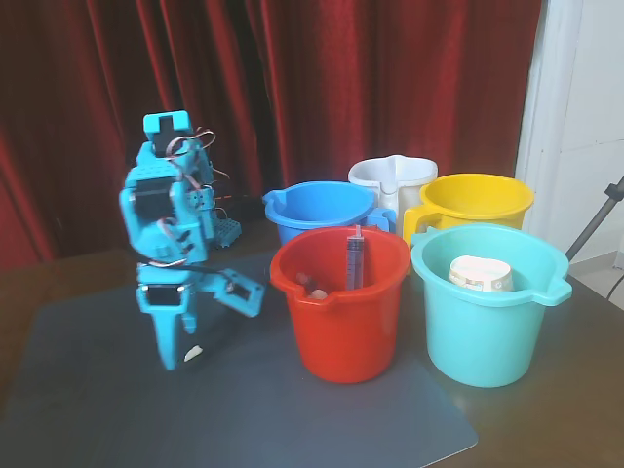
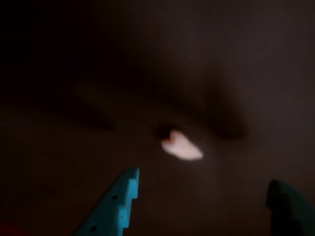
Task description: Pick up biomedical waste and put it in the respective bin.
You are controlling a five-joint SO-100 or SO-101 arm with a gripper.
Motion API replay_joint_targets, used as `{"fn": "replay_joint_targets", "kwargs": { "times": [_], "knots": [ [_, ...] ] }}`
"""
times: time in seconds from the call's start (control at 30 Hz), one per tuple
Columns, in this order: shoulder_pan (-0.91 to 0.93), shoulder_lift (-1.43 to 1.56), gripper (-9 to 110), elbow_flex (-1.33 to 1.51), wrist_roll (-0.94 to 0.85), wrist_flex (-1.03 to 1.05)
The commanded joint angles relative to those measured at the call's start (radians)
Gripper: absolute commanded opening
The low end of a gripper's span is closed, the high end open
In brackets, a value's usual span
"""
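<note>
The step in hand looks like the grasp itself. In the wrist view the claw (image 2: 204, 204) is spread wide and holds nothing, and the biomedical waste (image 2: 181, 146), a small off-white tapered piece, lies on the dark mat just ahead of the gap between its tips. In the fixed view the piece (image 1: 193, 352) sits on the gray mat (image 1: 292, 419) beside the lower finger. To do this well, the claw should settle until both tips straddle the piece before closing, since something this small could skid away. The bin (image 1: 478, 200), yellow, stands far back on the counter behind the teal bucket (image 1: 483, 317), which hides its lower body. The wrist view is dim and blurred, so whether the tips touch the mat is unclear.
</note>
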Motion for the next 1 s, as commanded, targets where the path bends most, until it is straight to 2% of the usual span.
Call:
{"fn": "replay_joint_targets", "kwargs": {
  "times": [0.0,0.57,0.8,0.97],
  "knots": [
    [-0.003,0.017,28,-0.005,-0.025,0.002],
    [0.0,0.012,28,0.003,-0.029,0.005],
    [-0.002,0.014,28,0.17,-0.029,-0.189],
    [-0.002,0.025,28,0.202,-0.029,-0.215]
  ]
}}
